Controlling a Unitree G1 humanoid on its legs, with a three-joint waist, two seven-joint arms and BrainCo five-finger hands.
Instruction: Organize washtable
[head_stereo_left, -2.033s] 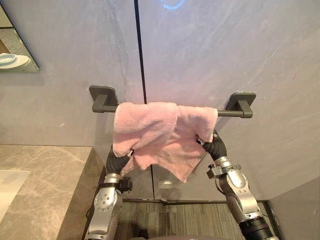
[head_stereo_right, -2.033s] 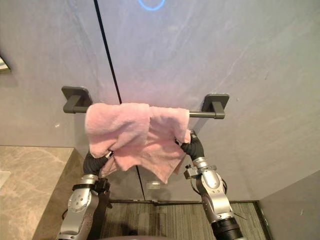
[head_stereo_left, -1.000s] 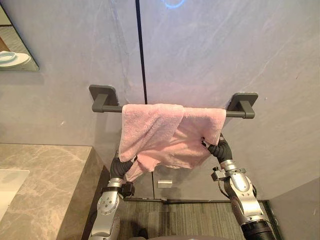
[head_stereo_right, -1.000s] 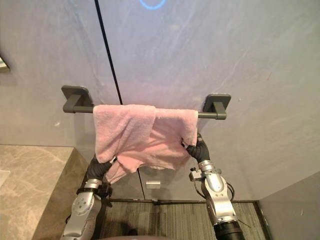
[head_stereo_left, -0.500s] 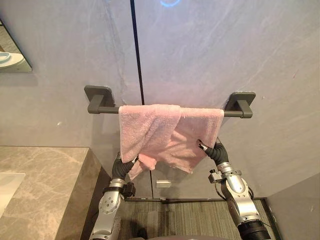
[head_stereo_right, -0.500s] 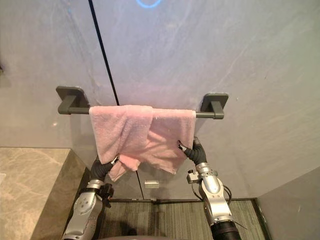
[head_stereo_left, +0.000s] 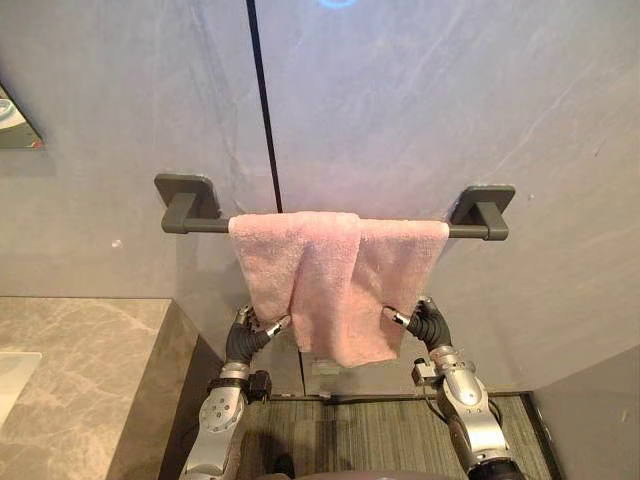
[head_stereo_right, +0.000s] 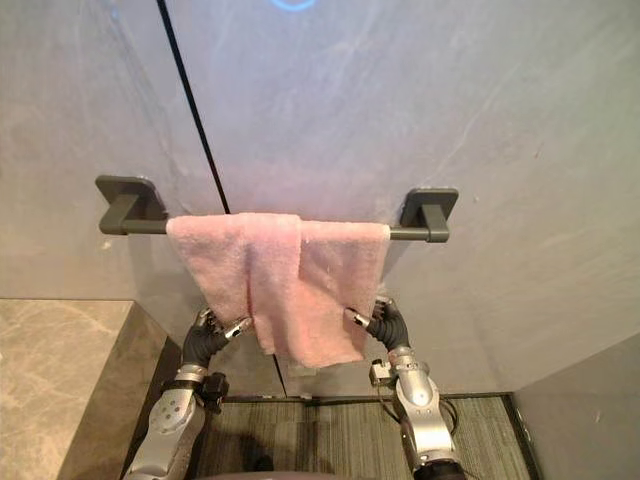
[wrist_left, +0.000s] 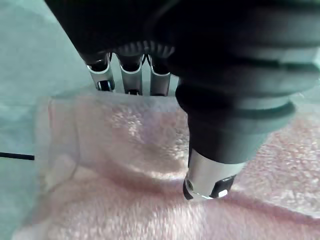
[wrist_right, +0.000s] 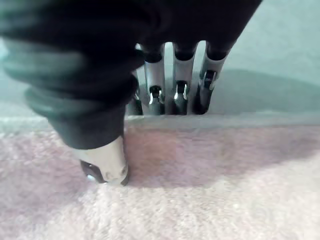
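A pink towel hangs folded over a dark grey wall bar, its lower edge loose. My left hand is at the towel's lower left corner and my right hand at its lower right edge. Both are open. In the left wrist view the straight fingers pass behind the towel and the thumb stands in front of it. In the right wrist view the fingers are straight too, their tips behind the towel's edge, thumb apart.
A marble countertop lies at the lower left, its corner close to my left arm. The grey stone wall carries a black vertical seam. A mirror's corner shows at the far left. Striped flooring runs below.
Both hands have dropped lower and uncurled from the towel's lower corners. The towel, which was pulled out and bunched, now hangs straight down from the bar.
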